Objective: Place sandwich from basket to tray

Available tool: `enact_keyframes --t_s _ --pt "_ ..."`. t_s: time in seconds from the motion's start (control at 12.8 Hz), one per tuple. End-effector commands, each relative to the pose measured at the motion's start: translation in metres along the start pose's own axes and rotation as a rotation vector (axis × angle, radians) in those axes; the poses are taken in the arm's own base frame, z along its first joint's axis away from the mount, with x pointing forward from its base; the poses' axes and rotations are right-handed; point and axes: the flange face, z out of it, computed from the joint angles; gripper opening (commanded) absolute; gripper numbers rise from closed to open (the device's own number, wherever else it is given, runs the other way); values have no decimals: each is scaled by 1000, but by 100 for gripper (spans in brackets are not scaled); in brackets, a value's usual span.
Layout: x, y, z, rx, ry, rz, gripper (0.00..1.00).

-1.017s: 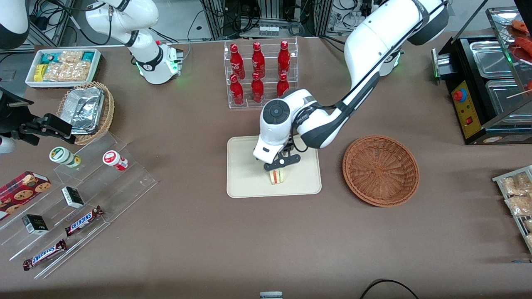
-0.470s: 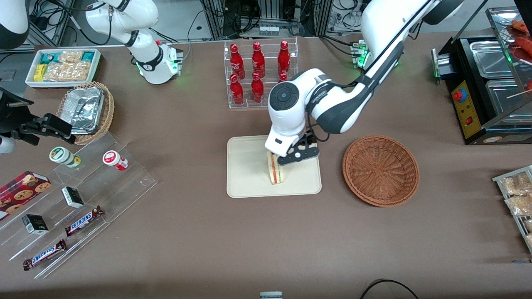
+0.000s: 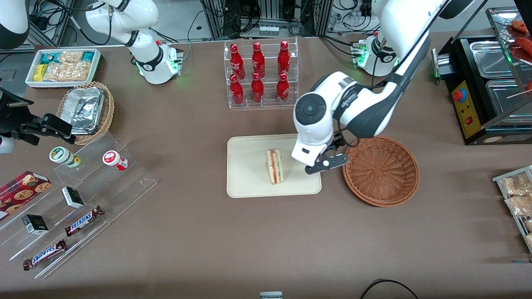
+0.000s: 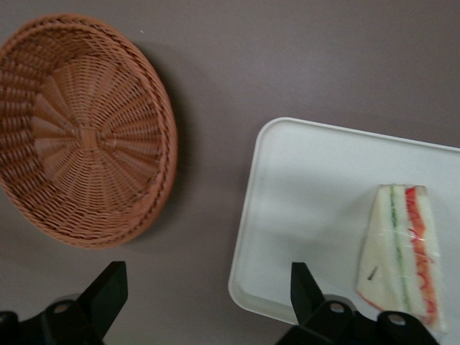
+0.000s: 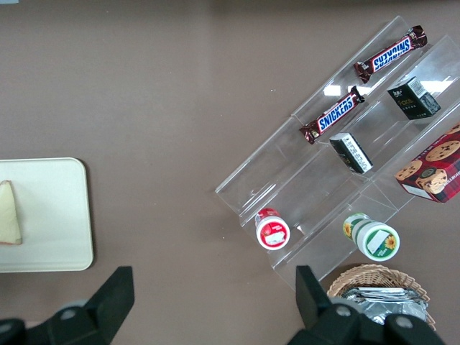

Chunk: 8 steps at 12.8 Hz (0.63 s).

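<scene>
**Q:** Where is the sandwich?

**A:** The small triangular wedge of pale bread with red and green filling, clear-wrapped [image 3: 274, 166], lies on the flat cream-beige rectangular tray with rounded corners [image 3: 249, 182], roughly at its middle. Nothing touches it.

**Q:** And the working arm's gripper?

**A:** The left arm's black two-finger gripper [image 3: 327, 162] hangs above the tray's edge at three o'clock from the sandwich, between the tray and the round reddish-brown woven wicker basket [image 3: 381, 170]. Its fingers are spread wide with nothing between them; in the wrist view one black fingertip [image 4: 108, 284] shows over bare brown table and the other over the tray's rim.

**Q:** What surrounds the tray?

**A:** The wicker basket sits just beside the tray, toward the working arm's end, with nothing in it. At twelve o'clock from the tray stands a clear acrylic rack of red bottles [image 3: 259, 72]. Toward the parked arm's end lie a clear stepped display with chocolate bars and small cartons [image 3: 79, 199], a lighter tan wicker basket holding foil packets [image 3: 86, 110], and a white bin of snack packets [image 3: 63, 66]. A black food warmer with metal pans [image 3: 486, 89] stands at the working arm's end.
</scene>
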Motion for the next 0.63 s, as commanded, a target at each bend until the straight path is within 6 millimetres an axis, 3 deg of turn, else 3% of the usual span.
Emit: enact_keyframes --t_s 0.0,0.16,0.23,0.39,0.55 --pt "1 -40 -16 31 31 41 100" --pt "9 -63 -23 28 30 48 100" --pt "15 -85 -22 32 21 61 100" --pt "5 -113 -34 -13 -22 127 100" --pt "10 -152 -39 -33 -49 159 100"
